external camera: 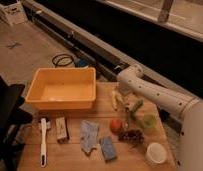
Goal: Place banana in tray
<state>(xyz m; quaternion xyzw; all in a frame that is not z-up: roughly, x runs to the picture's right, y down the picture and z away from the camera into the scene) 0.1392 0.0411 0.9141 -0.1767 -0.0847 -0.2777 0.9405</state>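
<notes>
Banana (113,100) lies just beside the tool (123,103), whose jaws stand released, holding nothing.

Banana (114,100) right of tray (36,94), tool (126,111) just right of banana.

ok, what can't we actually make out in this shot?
Camera view only:
- gripper, open, low beside the banana: whether they touch is lost in dark blur.
- tray: its near wall hides the front strip of its floor.
- arm: base cut off by the right edge.
</notes>
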